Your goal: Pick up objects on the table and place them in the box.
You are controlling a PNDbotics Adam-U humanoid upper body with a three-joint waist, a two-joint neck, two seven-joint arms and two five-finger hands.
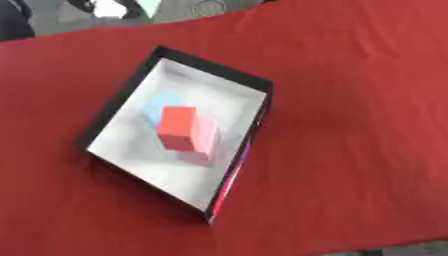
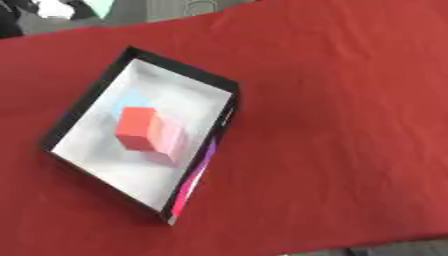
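Note:
A shallow box (image 1: 122,95) with black walls and a white floor lies askew on the red tablecloth (image 1: 350,125), left of the middle. Inside it stands a red block (image 1: 178,128), with a pale pink block (image 1: 206,137) underneath it and a light blue piece (image 1: 157,106) just behind it. Part of my left hand shows at the top left of both eye views. No loose object shows on the cloth outside the box.
The red cloth runs wide to the right of the box and in front of it. Its far edge (image 1: 105,27) gives onto grey floor with dark and white shapes at the top left. A strip of floor (image 1: 411,248) shows at the bottom right.

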